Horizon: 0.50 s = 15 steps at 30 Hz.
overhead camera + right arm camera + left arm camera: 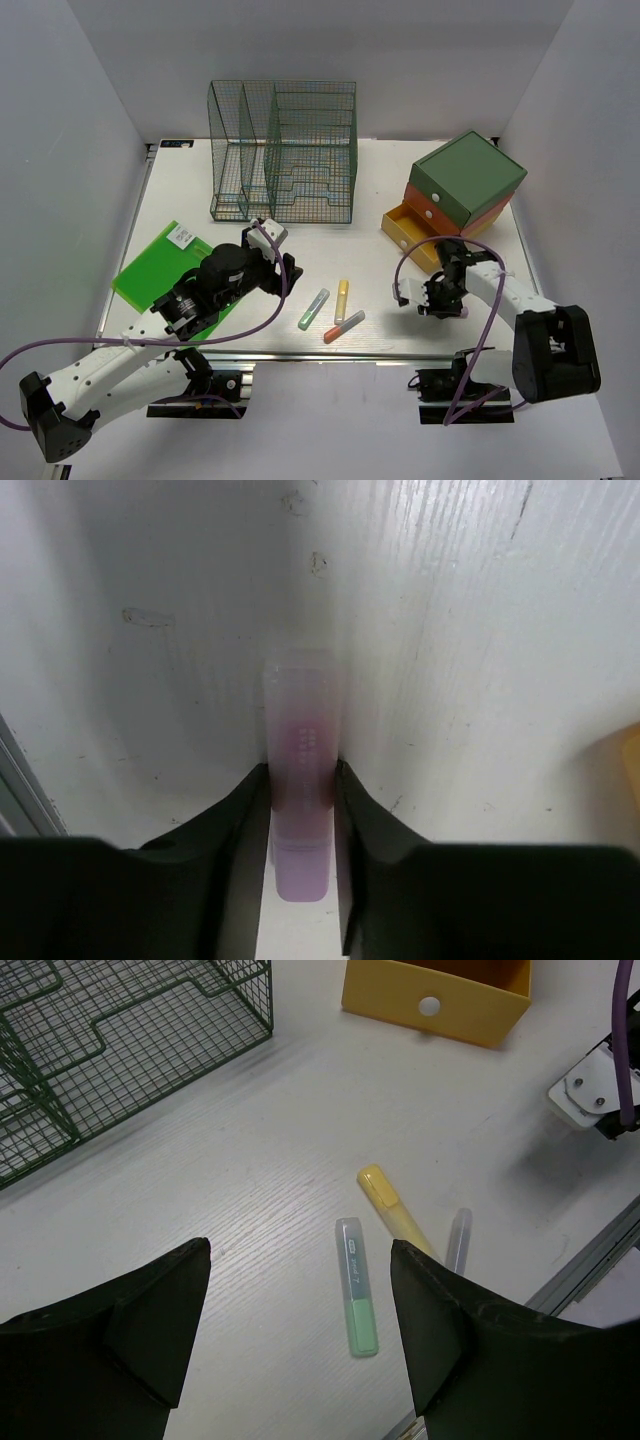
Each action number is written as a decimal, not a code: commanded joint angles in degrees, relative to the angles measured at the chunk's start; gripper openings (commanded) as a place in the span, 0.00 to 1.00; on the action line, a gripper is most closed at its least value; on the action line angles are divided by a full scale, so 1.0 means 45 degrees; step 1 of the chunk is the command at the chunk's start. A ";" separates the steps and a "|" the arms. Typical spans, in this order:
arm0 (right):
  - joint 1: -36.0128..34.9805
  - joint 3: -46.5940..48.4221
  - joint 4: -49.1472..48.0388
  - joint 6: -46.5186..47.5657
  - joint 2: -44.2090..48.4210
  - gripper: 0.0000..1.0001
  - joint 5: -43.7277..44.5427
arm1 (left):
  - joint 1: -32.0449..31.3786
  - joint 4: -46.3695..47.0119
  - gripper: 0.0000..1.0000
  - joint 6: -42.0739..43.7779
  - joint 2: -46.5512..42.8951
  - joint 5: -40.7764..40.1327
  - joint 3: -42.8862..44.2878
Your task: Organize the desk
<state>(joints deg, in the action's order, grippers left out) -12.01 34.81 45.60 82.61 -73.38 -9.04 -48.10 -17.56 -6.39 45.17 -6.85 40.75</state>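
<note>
Wire rack (283,150) stands at the far side of the desk (380,265); everything is placed from it.
- Right of the rack: drawer box (465,185), its bottom drawer (410,230) pulled out toward me.
- Left of the rack and nearer me: flat sheet (160,265) on the desk.
- Just before the rack: my left pincer (300,1250).
- Further before the rack: three markers (342,300), close together.
- Before the rack and well right: my right pincer (300,770), with a fourth marker (300,740) between its fingers.

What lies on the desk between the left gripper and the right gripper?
In the top view, three pens lie on the desk between the left gripper and the right gripper: a green highlighter, a yellow highlighter and an orange highlighter.
</note>
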 commanded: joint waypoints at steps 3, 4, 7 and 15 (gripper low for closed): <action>-0.0007 -0.1524 -0.1129 -0.0755 0.0093 0.11 -0.0842 | 0.0024 0.0133 0.83 0.0151 -0.0252 0.0116 -0.0130; -0.0007 -0.1331 -0.1208 -0.1088 0.0367 0.08 -0.0998 | 0.0024 0.0114 0.82 0.0151 -0.0252 0.0136 -0.0130; -0.0007 -0.0082 -0.0994 -0.2766 0.1305 0.00 -0.2071 | 0.0024 0.0172 0.83 0.0151 -0.0174 0.0175 -0.0169; -0.0065 0.3377 -0.2122 -0.7141 0.2889 0.00 -0.4437 | 0.0024 0.0211 0.83 0.0249 -0.0037 0.0253 -0.0208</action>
<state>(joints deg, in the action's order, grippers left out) -12.03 45.23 41.32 60.66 -62.89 -22.55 -48.10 -17.52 -5.98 45.19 -6.59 40.23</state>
